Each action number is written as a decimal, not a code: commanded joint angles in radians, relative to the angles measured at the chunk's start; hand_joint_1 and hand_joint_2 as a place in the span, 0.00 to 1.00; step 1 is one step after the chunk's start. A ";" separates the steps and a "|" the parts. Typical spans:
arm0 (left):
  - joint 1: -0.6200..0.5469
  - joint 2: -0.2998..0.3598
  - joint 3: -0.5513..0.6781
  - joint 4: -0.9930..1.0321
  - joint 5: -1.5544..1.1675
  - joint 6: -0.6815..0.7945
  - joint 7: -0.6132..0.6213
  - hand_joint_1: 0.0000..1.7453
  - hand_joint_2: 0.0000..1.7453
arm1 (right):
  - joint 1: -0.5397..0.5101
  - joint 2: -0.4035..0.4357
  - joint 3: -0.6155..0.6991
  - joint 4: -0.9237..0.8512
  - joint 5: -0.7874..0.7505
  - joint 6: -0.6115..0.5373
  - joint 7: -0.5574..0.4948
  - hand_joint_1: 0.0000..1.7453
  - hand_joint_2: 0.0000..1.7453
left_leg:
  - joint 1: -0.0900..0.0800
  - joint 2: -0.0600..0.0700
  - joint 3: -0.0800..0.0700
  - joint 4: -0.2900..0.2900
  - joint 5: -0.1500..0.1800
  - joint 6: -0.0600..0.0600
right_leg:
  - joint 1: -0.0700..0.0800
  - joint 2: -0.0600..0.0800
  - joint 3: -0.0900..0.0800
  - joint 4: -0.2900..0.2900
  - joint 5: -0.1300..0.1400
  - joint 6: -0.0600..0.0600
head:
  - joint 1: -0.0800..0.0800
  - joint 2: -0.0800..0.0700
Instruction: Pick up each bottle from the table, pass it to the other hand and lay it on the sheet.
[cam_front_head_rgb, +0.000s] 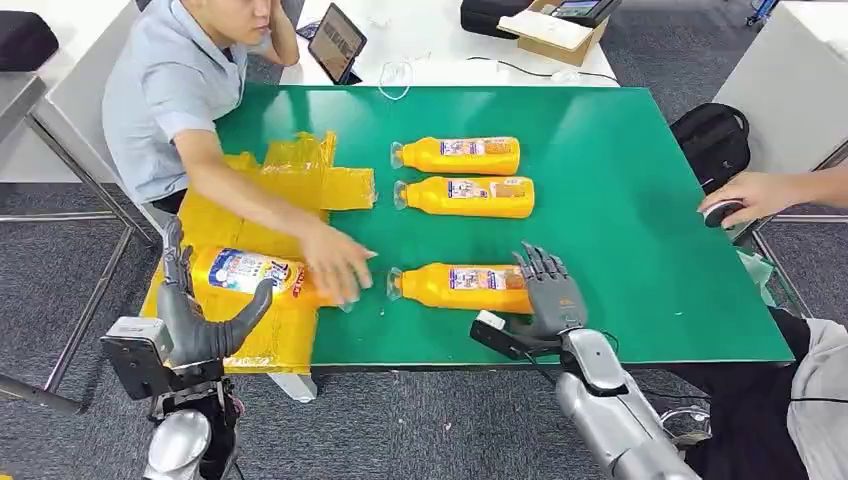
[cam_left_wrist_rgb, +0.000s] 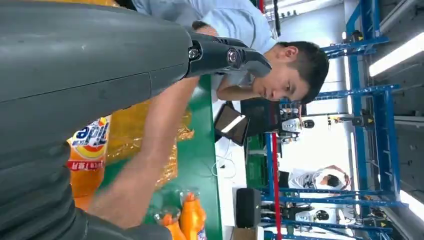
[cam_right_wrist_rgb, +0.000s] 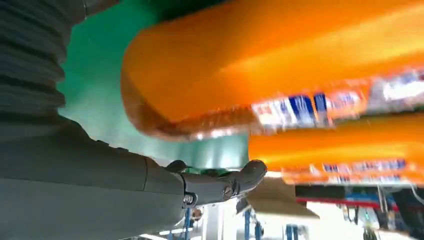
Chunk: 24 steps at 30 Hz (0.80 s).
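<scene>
Nearest — left hand (cam_front_head_rgb: 205, 315), fingers spread and holding nothing, beside a bottle (cam_front_head_rgb: 250, 272) lying on the yellow sheet (cam_front_head_rgb: 300, 185), where a person's hand (cam_front_head_rgb: 335, 262) reaches over it; right hand (cam_front_head_rgb: 547, 292), fingers apart, at the base of the near bottle (cam_front_head_rgb: 455, 286) on the green table (cam_front_head_rgb: 620, 200). Farther — two more bottles (cam_front_head_rgb: 470, 196) (cam_front_head_rgb: 462, 155) lie side by side mid-table.

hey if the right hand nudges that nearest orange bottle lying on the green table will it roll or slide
The nearest bottle lies on its side and looks rounded, so it would probably roll toward the other bottles or the table's front edge. It looks full, so likely heavyish. The glossy plastic may slip under the right hand.
</scene>
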 joint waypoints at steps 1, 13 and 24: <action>-0.040 0.011 -0.019 0.061 -0.024 0.005 0.005 0.00 1.00 | -0.104 0.027 0.016 0.219 0.025 -0.003 0.018 0.00 1.00 | 0.002 0.002 0.005 0.000 -0.002 -0.002 | 0.002 0.002 0.005 0.000 -0.002 -0.003 | 0.000 0.000; -0.080 0.005 -0.037 0.116 -0.017 -0.014 -0.002 0.00 1.00 | -0.195 0.077 0.008 0.352 -0.016 0.015 -0.005 0.00 1.00 | 0.001 0.002 0.004 0.000 -0.001 -0.002 | 0.001 0.002 0.004 0.000 -0.001 -0.002 | 0.000 0.000; -0.110 0.016 -0.048 0.158 0.025 -0.049 0.011 0.00 1.00 | -0.270 0.073 0.021 0.469 -0.073 0.182 -0.040 0.97 1.00 | 0.002 0.001 0.008 0.000 -0.001 -0.002 | 0.002 0.001 0.007 -0.001 -0.001 -0.003 | 0.000 0.000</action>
